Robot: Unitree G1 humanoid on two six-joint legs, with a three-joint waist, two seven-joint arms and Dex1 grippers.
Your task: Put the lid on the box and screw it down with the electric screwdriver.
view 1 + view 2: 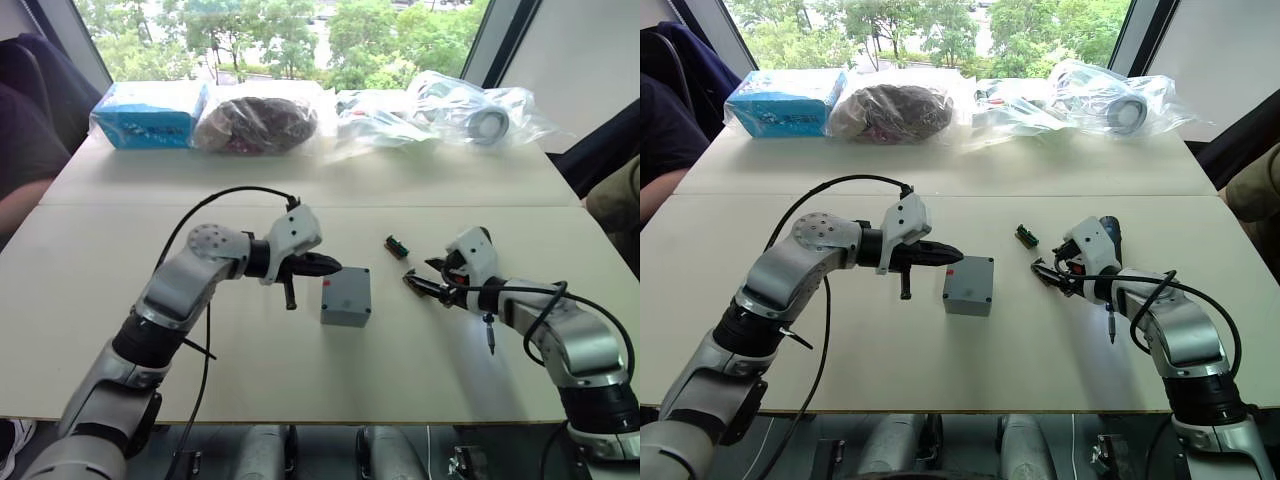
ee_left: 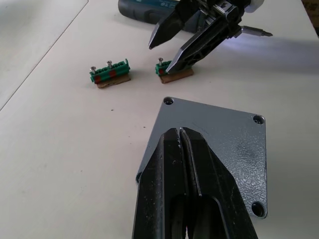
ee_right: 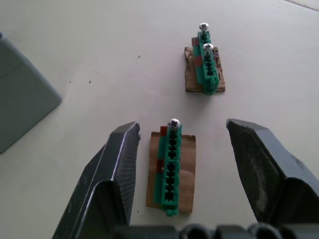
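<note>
Mid-table, lid [image 2: 219, 144] seated on box [image 1: 346, 297], left gripper [image 2: 180, 137] pinched empty above; right gripper [image 3: 182, 144] gaping over connector [image 3: 169, 167], connector pickup seemingly next.

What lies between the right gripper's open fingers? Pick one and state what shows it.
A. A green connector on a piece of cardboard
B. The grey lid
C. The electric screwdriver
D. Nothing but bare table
A. The right wrist view shows a green connector on its piece of cardboard lying between the open fingers of the right gripper, untouched by either.
</note>
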